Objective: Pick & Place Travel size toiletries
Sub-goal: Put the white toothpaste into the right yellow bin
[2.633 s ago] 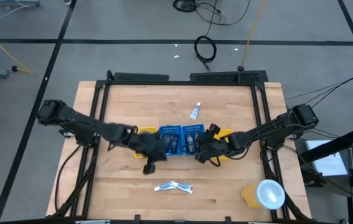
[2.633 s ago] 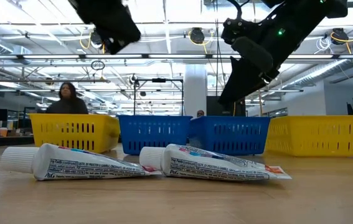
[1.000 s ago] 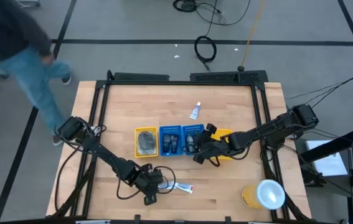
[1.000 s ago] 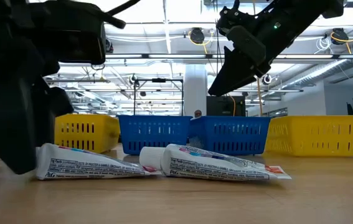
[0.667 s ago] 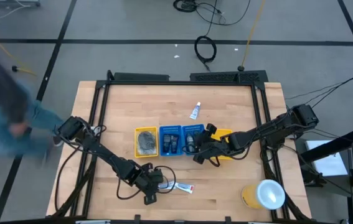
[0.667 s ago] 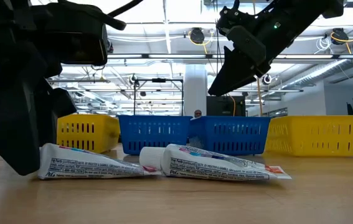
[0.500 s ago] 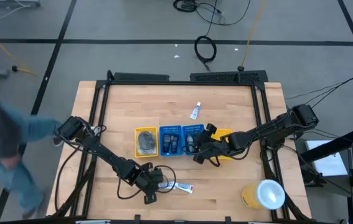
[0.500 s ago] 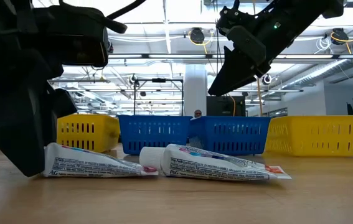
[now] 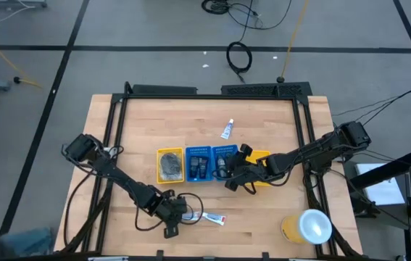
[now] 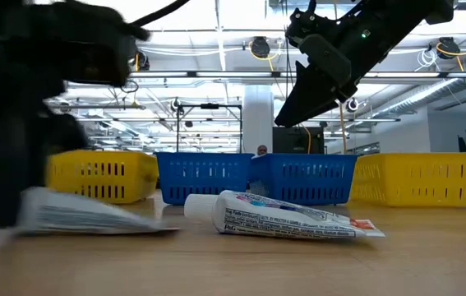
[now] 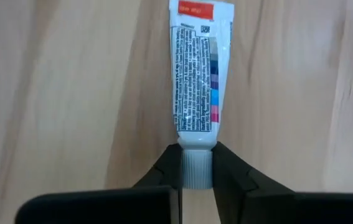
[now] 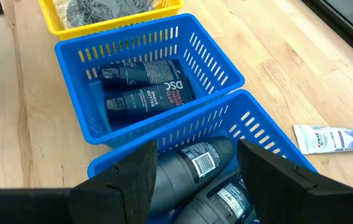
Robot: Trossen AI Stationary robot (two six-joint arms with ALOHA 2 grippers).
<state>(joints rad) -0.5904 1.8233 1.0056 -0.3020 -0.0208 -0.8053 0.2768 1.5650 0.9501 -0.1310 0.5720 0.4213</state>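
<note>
the left gripper (image 11: pixel 196 171) has its fingers (image 11: pixel 167 167) clamped on the ribbed cap of a white tube (image 11: pixel 196 68) lying near the tabletop's (image 9: pixel 263 123) front edge. the tube is light with a soft body; the stiff cap is the better hold. the right gripper (image 12: pixel 196 163) hangs over the blue trays (image 12: pixel 216 74), fingers apart.

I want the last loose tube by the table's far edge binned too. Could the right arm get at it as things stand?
Probably yes. The right gripper hangs open over the blue trays, holding nothing, and the tube lies alone on bare wood beyond them with nothing between. The left gripper is busy at the near tubes.
</note>
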